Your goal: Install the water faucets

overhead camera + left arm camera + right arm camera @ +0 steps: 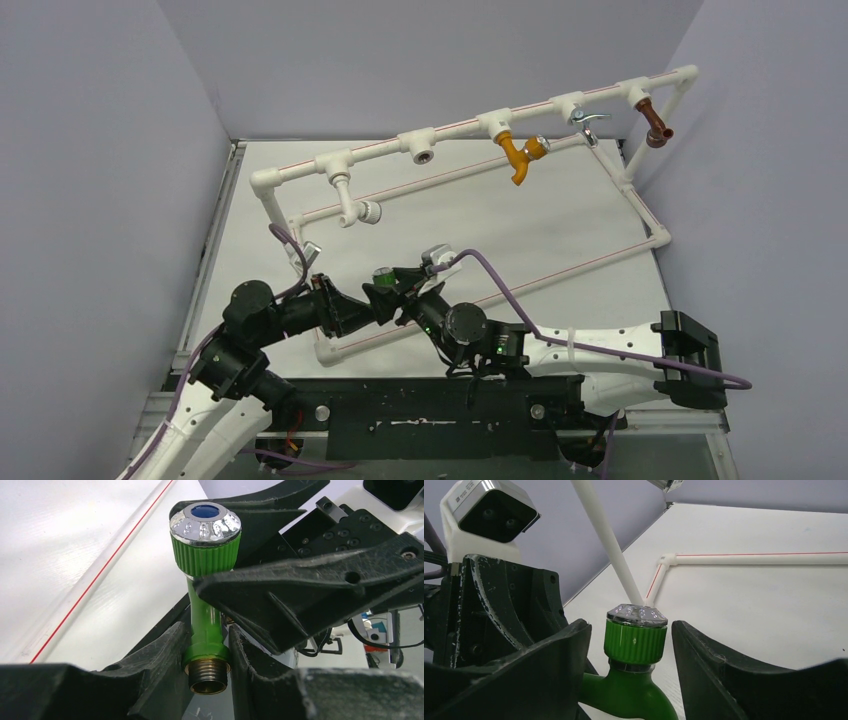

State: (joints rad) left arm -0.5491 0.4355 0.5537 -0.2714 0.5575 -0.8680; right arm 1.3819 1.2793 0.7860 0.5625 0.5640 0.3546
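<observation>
green tap (205, 605) not in yet, held above the surface (560, 230), near middle | left jaws clamped on its stem | right jaws open around knob (636, 615), not touching | empty socket (424, 155) on far pipe (460, 128) to fill

From above, the left gripper (378, 298) and right gripper (408, 288) are hiding most of the tap (382, 274). In the right wrist view, its lower body is running off the bottom edge.

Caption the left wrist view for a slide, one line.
Left gripper clamps the green tap just above its brass thread; the right gripper's fingers flank the silvery, blue-centred knob.
</observation>
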